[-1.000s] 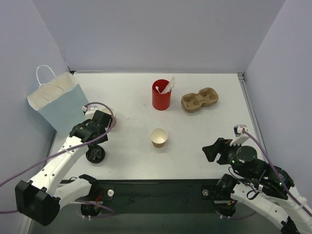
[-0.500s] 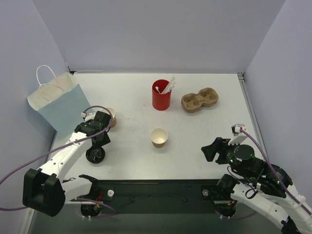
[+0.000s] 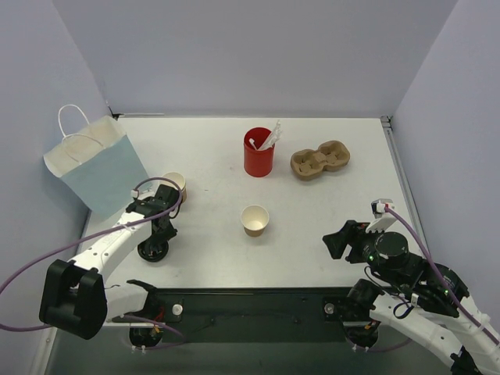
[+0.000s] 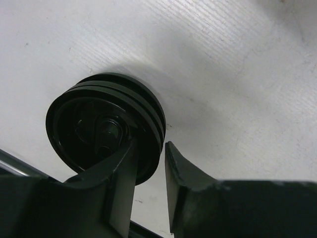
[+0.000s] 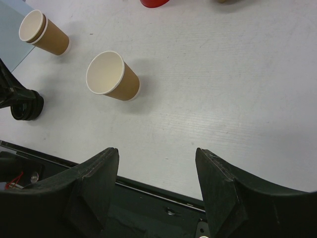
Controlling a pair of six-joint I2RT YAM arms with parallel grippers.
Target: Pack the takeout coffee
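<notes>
No kraft cup with a black lid on it shows in any view. A stack of black lids (image 3: 152, 250) (image 4: 106, 124) lies on the table at the near left. My left gripper (image 3: 158, 237) (image 4: 151, 146) is down on it, one finger inside the top lid and the other just outside. The jaws stand narrow, closing on the rim. A lidless paper cup (image 3: 255, 219) (image 5: 111, 75) showing its cream inside stands mid-table. My right gripper (image 3: 337, 238) (image 5: 157, 151) hovers open and empty at the near right.
Nested lidless cups (image 3: 176, 186) (image 5: 42, 33) stand just beyond the left gripper. A light blue paper bag (image 3: 94, 164) stands at the far left. A red cup with white stirrers (image 3: 258, 152) and a brown pulp cup carrier (image 3: 319, 160) are at the back.
My left gripper has pulled back from the nested cups toward the near edge and come down onto the black lids. The right gripper has not moved.
</notes>
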